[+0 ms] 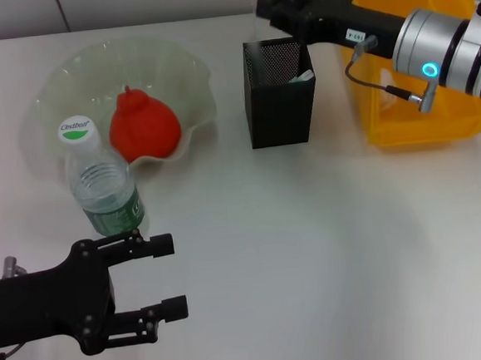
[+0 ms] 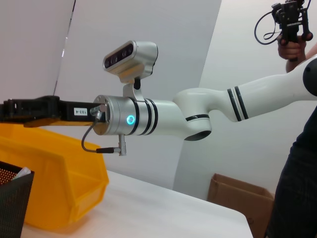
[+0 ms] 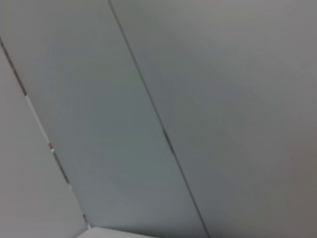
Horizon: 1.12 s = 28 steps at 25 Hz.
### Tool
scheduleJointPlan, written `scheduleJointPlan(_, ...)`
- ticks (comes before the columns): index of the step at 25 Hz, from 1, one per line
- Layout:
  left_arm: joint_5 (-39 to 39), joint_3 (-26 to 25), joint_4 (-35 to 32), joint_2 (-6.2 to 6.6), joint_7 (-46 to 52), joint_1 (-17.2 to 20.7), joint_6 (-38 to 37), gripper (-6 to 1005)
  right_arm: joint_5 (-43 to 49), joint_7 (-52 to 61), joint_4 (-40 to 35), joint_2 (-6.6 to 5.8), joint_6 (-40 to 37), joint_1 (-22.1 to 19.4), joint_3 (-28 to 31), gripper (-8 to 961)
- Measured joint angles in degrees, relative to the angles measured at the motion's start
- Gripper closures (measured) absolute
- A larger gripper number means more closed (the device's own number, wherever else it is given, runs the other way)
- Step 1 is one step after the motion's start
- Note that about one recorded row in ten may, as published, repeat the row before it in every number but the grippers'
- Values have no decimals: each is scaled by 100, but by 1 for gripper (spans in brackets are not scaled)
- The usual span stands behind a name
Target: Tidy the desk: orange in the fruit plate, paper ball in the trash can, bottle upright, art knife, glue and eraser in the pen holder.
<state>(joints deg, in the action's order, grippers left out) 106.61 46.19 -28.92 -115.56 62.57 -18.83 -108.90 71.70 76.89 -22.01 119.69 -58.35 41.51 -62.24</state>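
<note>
The orange (image 1: 143,125) lies in the translucent fruit plate (image 1: 182,72) at the back left. The clear bottle (image 1: 101,184) with a white and green cap stands upright just in front of the plate. The black mesh pen holder (image 1: 279,102) stands at the back centre, with a pale item (image 1: 303,77) showing inside; it also shows in the left wrist view (image 2: 12,203). My right gripper (image 1: 270,9) hovers over the holder's far rim. My left gripper (image 1: 166,276) is open and empty, near the front, below the bottle. No paper ball, knife, glue or eraser lies on the table.
The yellow bin (image 1: 419,124) stands at the back right under my right arm, and also shows in the left wrist view (image 2: 64,168). A cardboard box (image 2: 237,196) and a person stand beyond the table. The right wrist view shows only wall.
</note>
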Motion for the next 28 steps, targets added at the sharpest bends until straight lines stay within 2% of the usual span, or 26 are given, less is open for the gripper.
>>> scheduleJointPlan(5, 0, -4, 0, 53, 5, 33, -64, 215, -12, 110, -685, -13, -373, -501, -338, 632)
scheduleJointPlan(7, 0, -15, 0, 99, 3, 46, -186, 215, 7, 290, -1188, -55, -904, -871, -424, 554)
scheduleJointPlan(12, 1, 4, -7, 286, -10, 70, -588, 215, 461, 308, -2136, -309, -3375, -1702, -424, 386)
scheduleJointPlan(13, 0, 3, -8, 307, 3, 77, -591, 215, 611, 221, -2199, -341, -3906, -1814, -381, 356)
scheduleJointPlan(15, 1, 4, -10, 344, 67, 87, -595, 215, 973, 17, -2210, -334, -4490, -1996, -292, 296)
scheduleJointPlan(17, 4, 4, -32, 374, 166, 89, -596, 215, 1374, -160, -2171, -274, -4709, -2121, -271, 237)
scheduleJointPlan(21, 7, -37, -101, 392, 289, 105, -587, 215, 1981, -575, -1928, -63, -4706, -2207, -278, 148)
scheduleJointPlan(28, -13, -145, -192, 441, 457, 161, -591, 215, 2060, -786, -1392, -52, -4532, -1967, -264, 126)
